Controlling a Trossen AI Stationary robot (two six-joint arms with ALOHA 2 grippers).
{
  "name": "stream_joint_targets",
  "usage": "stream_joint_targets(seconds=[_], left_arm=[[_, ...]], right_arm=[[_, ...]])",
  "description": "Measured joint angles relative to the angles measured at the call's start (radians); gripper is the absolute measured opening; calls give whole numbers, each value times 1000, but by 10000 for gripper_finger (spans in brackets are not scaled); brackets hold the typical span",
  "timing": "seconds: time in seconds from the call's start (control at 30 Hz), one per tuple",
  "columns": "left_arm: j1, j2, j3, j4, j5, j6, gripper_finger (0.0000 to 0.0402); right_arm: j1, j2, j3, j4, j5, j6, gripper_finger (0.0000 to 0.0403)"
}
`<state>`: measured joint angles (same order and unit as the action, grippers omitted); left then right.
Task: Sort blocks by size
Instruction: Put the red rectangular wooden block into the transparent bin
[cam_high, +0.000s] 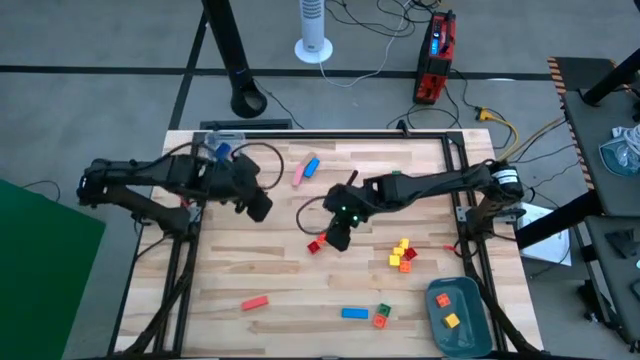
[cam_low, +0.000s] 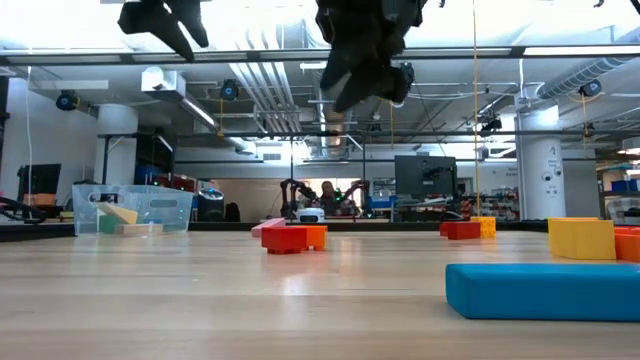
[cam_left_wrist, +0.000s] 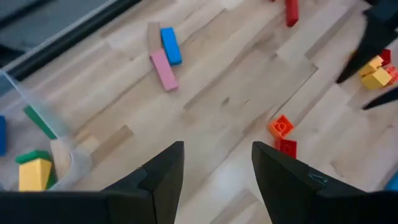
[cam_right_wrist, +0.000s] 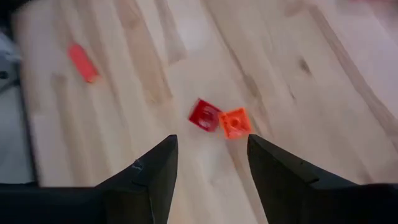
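Right wrist view: blocks (cam_right_wrist: 219, 119) beyond open claw (cam_right_wrist: 211, 163)

We see a pale wooden slatted table (cam_high: 300, 280) with a grey-blue plastic tray (cam_high: 470, 325) at its five o'clock corner. A clear plastic box (cam_low: 132, 208) sits at ten o'clock, and a white fan (cam_high: 313, 30) and a red-and-black case (cam_high: 436, 58) stand on the floor beyond twelve o'clock.

Red (cam_right_wrist: 203, 115) & orange (cam_right_wrist: 235, 122) blocks, pale wood table (cam_right_wrist: 298, 56)

High view looks down at a slant on the whole light wooden slatted table (cam_high: 300, 270). Low view faces level across it. Both wrist views, close above, share the small red and orange square bricks (cam_right_wrist: 219, 119).
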<state>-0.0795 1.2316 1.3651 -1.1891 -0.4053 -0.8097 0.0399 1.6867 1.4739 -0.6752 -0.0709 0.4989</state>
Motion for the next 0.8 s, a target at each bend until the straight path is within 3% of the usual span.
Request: stream_joint_targets(seconds=[0.13, 0.27, 0.43, 0.5, 0.67, 0.8], left_arm=[[-71, 0, 0, 3, -57, -25, 175], [-118, 0, 0, 3, -68, -65, 175], [-178, 5, -1, 4, -105, -97, 175], [-189, 7, -2, 5, -108, -98, 175], [-193, 8, -2, 5, -122, -96, 175], [-193, 8, -2, 10, -134, -116, 175]], right_arm=[[17, 0, -43, -7, 75, -15, 199], [-21, 0, -73, -145, 204, 129, 205], [-150, 0, -86, -379, 190, 202, 206], [-198, 0, -91, -425, 161, 99, 207], [-275, -3, -98, -449, 29, -444, 206], [-303, -3, -98, -491, 14, -744, 201]])
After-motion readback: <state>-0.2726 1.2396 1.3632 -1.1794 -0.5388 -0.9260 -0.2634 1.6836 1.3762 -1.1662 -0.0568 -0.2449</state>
